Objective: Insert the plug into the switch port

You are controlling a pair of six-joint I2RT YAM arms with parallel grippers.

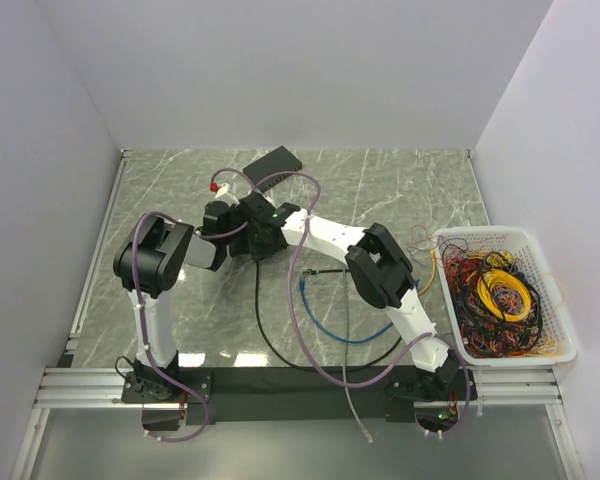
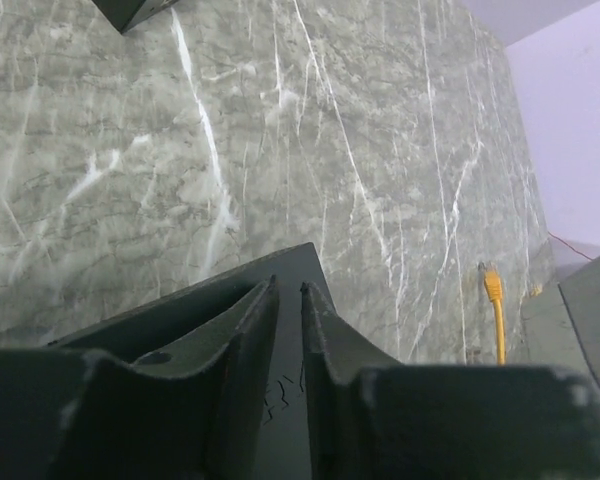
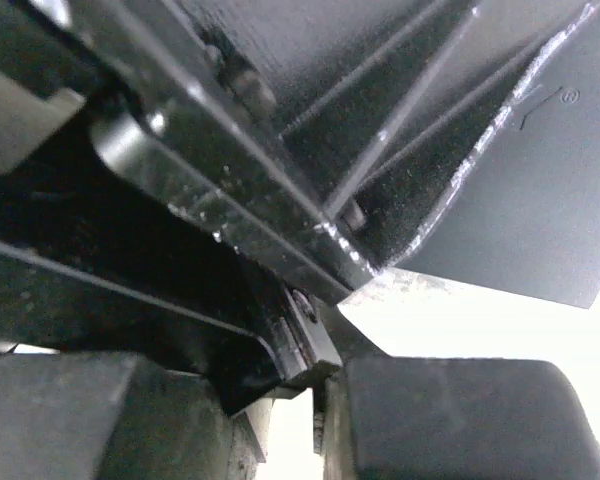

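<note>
The plug (image 2: 492,284) lies flat on the desk (image 2: 130,180), well apart from the switch (image 2: 180,315) and off toward the basket (image 1: 485,232). In the left wrist view its long axis runs almost straight up the picture. The tip is at the far end, pointing away from the switch, and the orange-yellow cable (image 2: 498,335) trails back toward the camera. Nothing touches the plug.

Both grippers are over at the switch, so the plug lies far from each of them. It is ahead and to the right of the left gripper (image 2: 288,285). That gripper's fingers (image 2: 245,335) are drawn nearly together, with only a thin slit between them. The dark-grey top of the switch shows through the slit and around the fingertips. I cannot tell whether the fingers press on the switch.

The right gripper (image 3: 320,400) sits hard up against the left gripper from the basket side. Its view is filled with blurred dark parts. Its fingers (image 3: 460,420) stand close, with a slim bright gap between them. I cannot tell whether they pinch anything.

A black slab (image 1: 275,160) lies beyond the switch, apart from it.
</note>
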